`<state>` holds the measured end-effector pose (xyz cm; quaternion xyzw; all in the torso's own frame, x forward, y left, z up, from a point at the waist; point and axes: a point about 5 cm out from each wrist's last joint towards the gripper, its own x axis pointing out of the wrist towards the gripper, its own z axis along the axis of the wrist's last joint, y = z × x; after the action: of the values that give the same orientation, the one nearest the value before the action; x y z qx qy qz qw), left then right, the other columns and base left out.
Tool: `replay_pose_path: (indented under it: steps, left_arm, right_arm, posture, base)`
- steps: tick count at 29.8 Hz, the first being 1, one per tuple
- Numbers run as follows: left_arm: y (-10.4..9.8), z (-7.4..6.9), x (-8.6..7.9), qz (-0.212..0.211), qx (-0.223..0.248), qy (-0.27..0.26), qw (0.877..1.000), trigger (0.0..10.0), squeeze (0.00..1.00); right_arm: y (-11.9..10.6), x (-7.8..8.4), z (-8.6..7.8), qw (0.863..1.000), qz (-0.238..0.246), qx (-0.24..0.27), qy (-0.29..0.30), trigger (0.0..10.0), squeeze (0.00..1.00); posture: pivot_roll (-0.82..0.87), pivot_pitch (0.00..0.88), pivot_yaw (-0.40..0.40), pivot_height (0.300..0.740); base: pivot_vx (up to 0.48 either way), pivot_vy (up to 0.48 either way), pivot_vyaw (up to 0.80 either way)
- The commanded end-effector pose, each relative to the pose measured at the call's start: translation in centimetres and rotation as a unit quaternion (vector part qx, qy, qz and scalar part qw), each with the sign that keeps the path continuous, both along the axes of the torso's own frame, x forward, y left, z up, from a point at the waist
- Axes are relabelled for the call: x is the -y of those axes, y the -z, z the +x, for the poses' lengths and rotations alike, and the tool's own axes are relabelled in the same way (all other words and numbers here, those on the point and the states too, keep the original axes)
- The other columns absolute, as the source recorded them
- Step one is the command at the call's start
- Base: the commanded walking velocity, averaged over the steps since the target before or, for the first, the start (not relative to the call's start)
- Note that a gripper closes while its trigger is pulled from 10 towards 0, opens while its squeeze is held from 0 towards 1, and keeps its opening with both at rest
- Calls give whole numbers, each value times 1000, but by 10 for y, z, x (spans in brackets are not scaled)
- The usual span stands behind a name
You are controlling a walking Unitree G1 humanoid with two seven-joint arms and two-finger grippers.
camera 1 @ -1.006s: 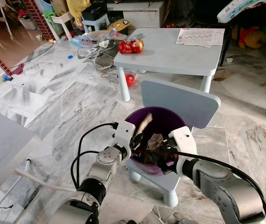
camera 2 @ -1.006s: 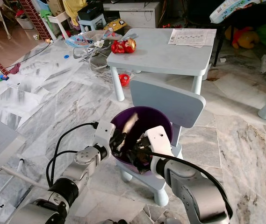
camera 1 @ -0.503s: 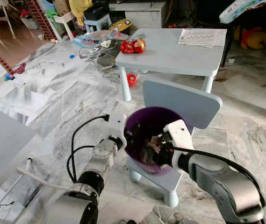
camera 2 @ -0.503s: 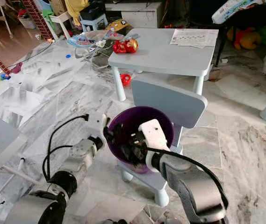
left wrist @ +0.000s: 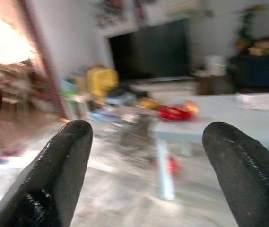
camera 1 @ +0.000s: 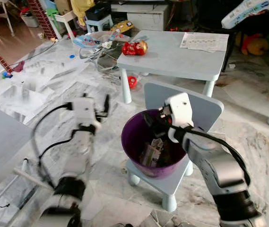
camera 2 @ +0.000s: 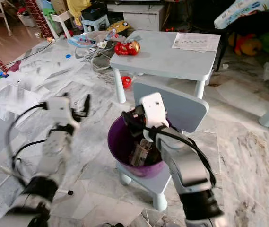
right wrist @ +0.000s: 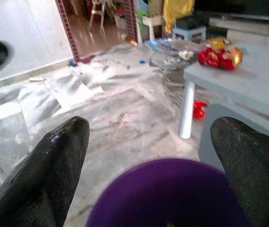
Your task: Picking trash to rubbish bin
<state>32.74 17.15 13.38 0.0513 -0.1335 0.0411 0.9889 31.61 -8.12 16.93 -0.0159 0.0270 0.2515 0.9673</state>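
Silver jointed arms, white wrist blocks, looping black cables; each pincer (right wrist: 148,165) two long glossy black fingers (left wrist: 54,175).

Head eyes look down; wrists face forward

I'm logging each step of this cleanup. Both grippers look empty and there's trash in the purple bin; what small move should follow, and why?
Probably draw the right gripper back from the purple bin. Its fingers are spread with nothing between them, and the trash lies inside the bin on the small blue chair. The left gripper is already off to the side, open.
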Motion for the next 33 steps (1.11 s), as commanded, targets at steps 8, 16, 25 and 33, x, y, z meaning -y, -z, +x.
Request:
replay_pose_path:
  steps: [8,16,25,33]
  left_arm:
    - [-4,-29,-38,28,2,-118,993,10000,0]
    - [-11,-27,-29,3,-4,-123,992,10000,0]
    - [-25,-15,-25,2,3,-112,994,10000,0]
    - [-28,-7,-23,10,-8,-100,995,10000,0]
  right_arm:
    - [-3,-15,11,999,18,40,-21,10000,0]
    - [-5,-16,16,998,13,56,-36,10000,0]
    - [-5,-20,22,997,19,61,-38,10000,0]
    - [-3,-16,26,997,39,61,-17,10000,0]
  posture:
    - [-1,0,48,740]
    - [-13,0,28,740]
    - [-5,0,56,740]
    - [10,0,80,740]
  base:
    - [0,0,300]
    - [0,0,800]
    - [0,0,800]
    - [0,0,470]
